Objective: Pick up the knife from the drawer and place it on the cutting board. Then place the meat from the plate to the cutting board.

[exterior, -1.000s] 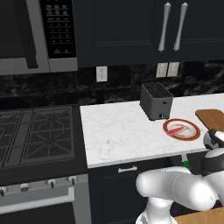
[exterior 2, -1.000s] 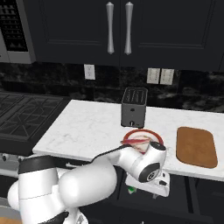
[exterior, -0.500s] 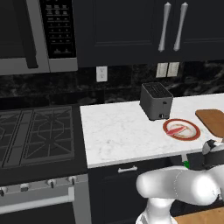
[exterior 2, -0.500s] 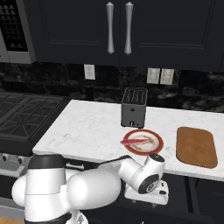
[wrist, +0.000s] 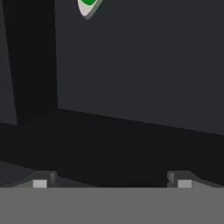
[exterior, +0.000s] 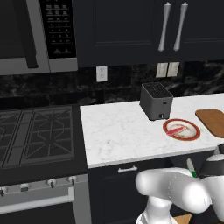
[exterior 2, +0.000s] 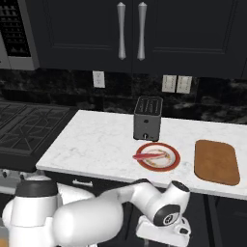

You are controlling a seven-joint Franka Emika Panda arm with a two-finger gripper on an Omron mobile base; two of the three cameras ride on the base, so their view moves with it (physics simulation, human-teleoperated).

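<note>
A: Where does the knife [wrist: 89,6] lie relative to the jaws?

B: Hand view: a green-and-pale tip shows at the top edge, left of centre, well ahead of the gripper [wrist: 112,180] inside the dark drawer [wrist: 131,87]. The jaws stand fully apart and hold nothing. In the left base view the knife [exterior: 191,167] appears as a slender green sliver below the counter [exterior: 127,131] edge, just beside the arm's dark wrist. Its long axis cannot be judged from so small a part.

A: And the remaining task items?

B: Right base view: the meat [exterior 2: 147,156] rests on the plate [exterior 2: 172,163]; the cutting board [exterior 2: 216,161] lies bare, just beside the plate on its right. A toaster [exterior 2: 147,118] stands behind the plate.

A: What differs from a second earlier?

B: The wrist has sunk from counter height, where it covered part of the plate, to below the counter front; the plate now shows whole. The jaws remain as wide as before. The coming move, judged, is an advance toward the green tip.
</note>
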